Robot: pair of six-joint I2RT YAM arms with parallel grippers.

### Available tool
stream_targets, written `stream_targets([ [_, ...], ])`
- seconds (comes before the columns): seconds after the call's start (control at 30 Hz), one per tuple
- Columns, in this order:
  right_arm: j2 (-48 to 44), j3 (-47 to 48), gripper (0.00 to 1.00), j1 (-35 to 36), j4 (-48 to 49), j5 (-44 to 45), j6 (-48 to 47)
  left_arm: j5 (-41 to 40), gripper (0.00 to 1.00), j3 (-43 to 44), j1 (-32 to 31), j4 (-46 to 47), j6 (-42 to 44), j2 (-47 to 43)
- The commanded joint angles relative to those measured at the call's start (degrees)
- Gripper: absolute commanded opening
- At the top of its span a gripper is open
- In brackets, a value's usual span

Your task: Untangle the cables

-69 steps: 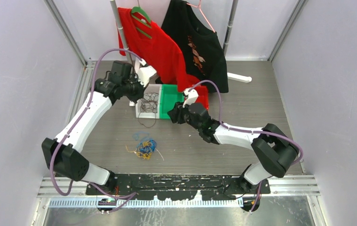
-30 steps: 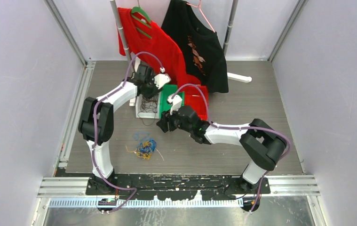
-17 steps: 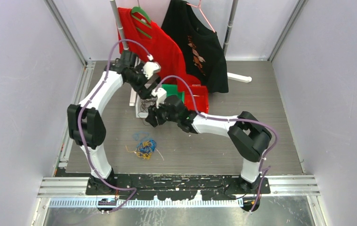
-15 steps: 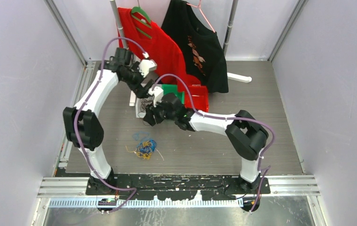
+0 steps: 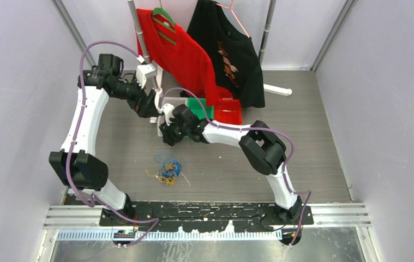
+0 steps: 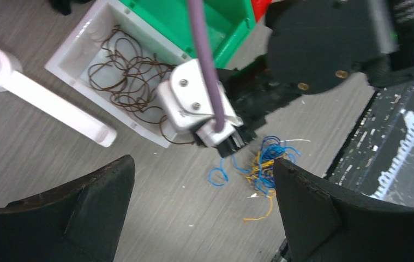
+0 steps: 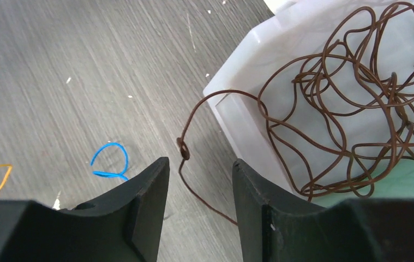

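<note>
The cables (image 5: 167, 170) lie as a blue and yellow clump on the grey table, near the middle; the left wrist view shows the clump (image 6: 264, 169) too. A brown wire (image 7: 346, 103) fills the white bin (image 7: 248, 117), with one loop hanging over the rim onto the table. My right gripper (image 7: 200, 164) is open just above the table, and that loose brown strand (image 7: 185, 150) runs between its fingers without touching them. My left gripper (image 6: 199, 218) is wide open and holds nothing, high above the bin (image 6: 79, 46) and to its left.
Green bin (image 5: 202, 109) and red bin (image 5: 229, 112) stand right of the white one. A red shirt (image 5: 177, 49) and a black shirt (image 5: 232, 49) hang at the back on a rack with a white foot (image 5: 276, 89). A single blue loop (image 7: 109, 161) lies near the right fingers.
My left gripper has opened and swung up and to the left, away from the white bin. My right gripper has moved left to the bin's near corner.
</note>
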Motion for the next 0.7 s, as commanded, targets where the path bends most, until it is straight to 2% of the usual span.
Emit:
stream_targets([
  [0.0, 0.82, 4.75, 0.5, -0.01, -0.25, 1.69, -3.06, 5.5, 0.97, -2.75, 2.26, -3.2, 0.59, -4.73],
  [0.13, 1.29, 5.69, 0.33, -0.07, 1.86, 4.07, -2.66, 5.71, 0.96, -3.93, 6.22, -3.02, 0.53, -6.1],
  [0.27, 0.95, 6.82, 0.02, -0.32, 3.25, 5.5, -2.06, 6.14, 0.95, -6.25, 9.86, 0.07, -0.7, -8.15],
  [0.67, 5.91, 14.52, 0.01, -4.23, 3.64, 9.11, 1.75, 3.7, 0.93, -16.27, 11.24, 0.76, 6.37, -12.03],
])
